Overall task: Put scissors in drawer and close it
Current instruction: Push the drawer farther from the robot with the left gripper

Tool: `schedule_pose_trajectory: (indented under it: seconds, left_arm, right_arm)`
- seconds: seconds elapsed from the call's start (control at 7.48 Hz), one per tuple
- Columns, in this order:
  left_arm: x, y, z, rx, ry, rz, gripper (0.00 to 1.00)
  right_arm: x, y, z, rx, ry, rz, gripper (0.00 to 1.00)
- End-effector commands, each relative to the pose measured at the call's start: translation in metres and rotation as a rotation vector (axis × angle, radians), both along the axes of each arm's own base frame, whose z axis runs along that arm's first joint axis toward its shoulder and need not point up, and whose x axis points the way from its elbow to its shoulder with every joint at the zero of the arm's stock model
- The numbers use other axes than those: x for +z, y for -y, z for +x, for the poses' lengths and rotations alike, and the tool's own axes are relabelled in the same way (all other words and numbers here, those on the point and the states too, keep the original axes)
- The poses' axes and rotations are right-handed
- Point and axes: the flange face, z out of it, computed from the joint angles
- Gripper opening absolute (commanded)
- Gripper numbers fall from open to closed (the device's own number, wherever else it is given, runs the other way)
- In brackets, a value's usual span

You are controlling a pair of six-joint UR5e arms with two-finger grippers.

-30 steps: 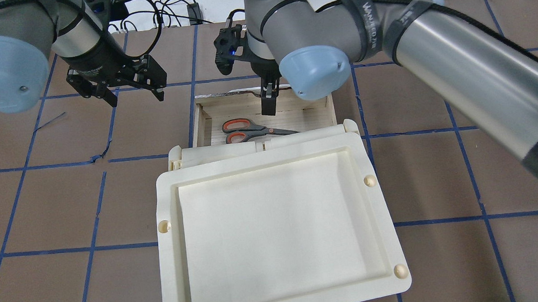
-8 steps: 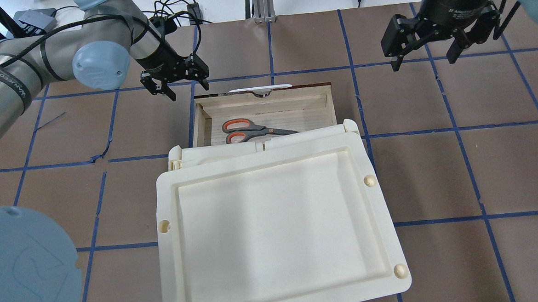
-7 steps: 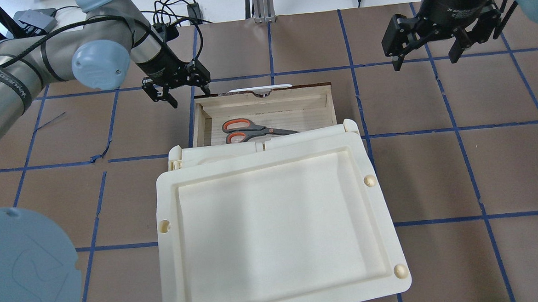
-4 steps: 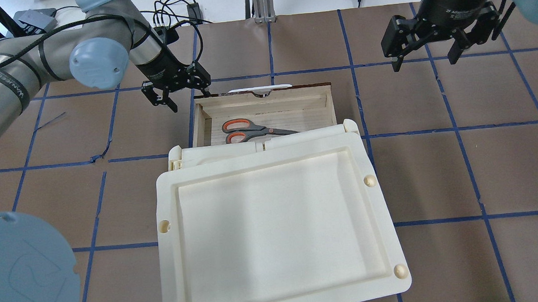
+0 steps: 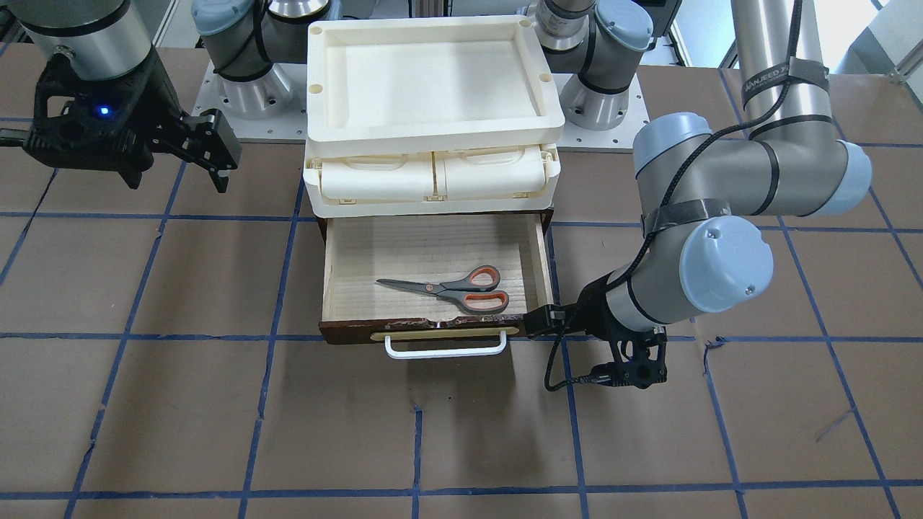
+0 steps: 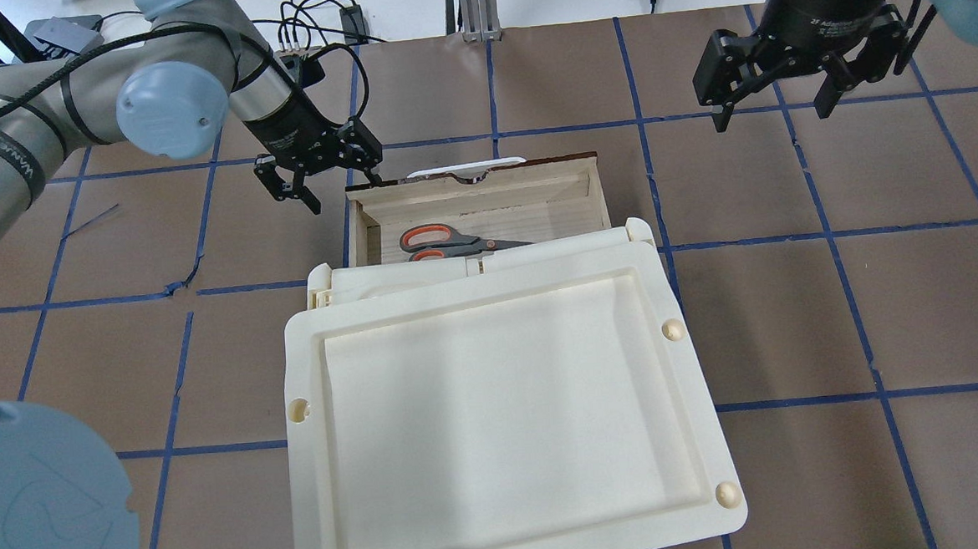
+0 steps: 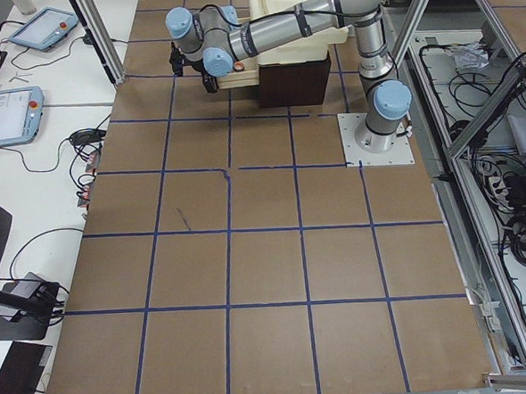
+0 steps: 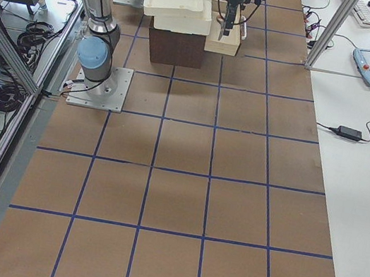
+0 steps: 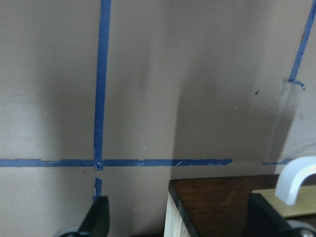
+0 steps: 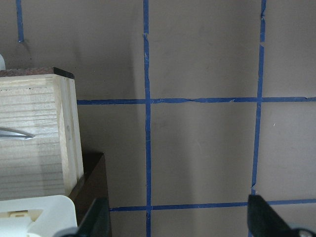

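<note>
The scissors (image 5: 443, 289) have grey handles, orange inside. The drawer (image 5: 404, 249) is pale wood, its front dark brown, its handle (image 5: 445, 353) white. The table (image 5: 180, 418) is brown with a blue grid.

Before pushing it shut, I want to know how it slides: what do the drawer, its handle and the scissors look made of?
Drawer: pale, raw-looking wood inside, grain lines visible; front dark brown, probably stained or veneered. Handle: smooth white bar, plastic or painted metal, unclear. Scissors: thin grey metallic blades, likely steel; grey handles lined orange, apparently plastic.
</note>
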Motion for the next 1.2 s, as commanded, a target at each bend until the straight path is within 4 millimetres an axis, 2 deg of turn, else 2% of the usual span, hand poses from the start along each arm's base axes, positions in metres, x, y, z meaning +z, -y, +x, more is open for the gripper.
schedule_pose_trajectory:
  seconds: [0.0,0.27,0.54,0.8,1.07]
  left_arm:
    - [0.004,-0.012,0.000,0.003,0.002,0.036,1.00]
    - [0.002,-0.013,0.000,0.005,0.000,0.043,1.00]
    - [-0.010,-0.023,-0.001,0.022,0.004,0.080,1.00]
    - [-0.005,-0.031,-0.002,0.028,0.005,0.097,1.00]
    - [-0.007,-0.037,-0.002,0.027,0.005,0.141,1.00]
  right_arm:
    - [0.000,0.000,0.000,0.000,-0.002,0.001,1.00]
    - [0.000,0.000,0.000,-0.001,0.000,0.001,1.00]
    - [-0.001,0.000,0.000,-0.001,0.000,0.002,1.00]
    - [-0.001,0.000,0.000,0.000,0.000,0.002,1.00]
    - [-0.001,0.000,0.000,0.000,0.000,0.002,1.00]
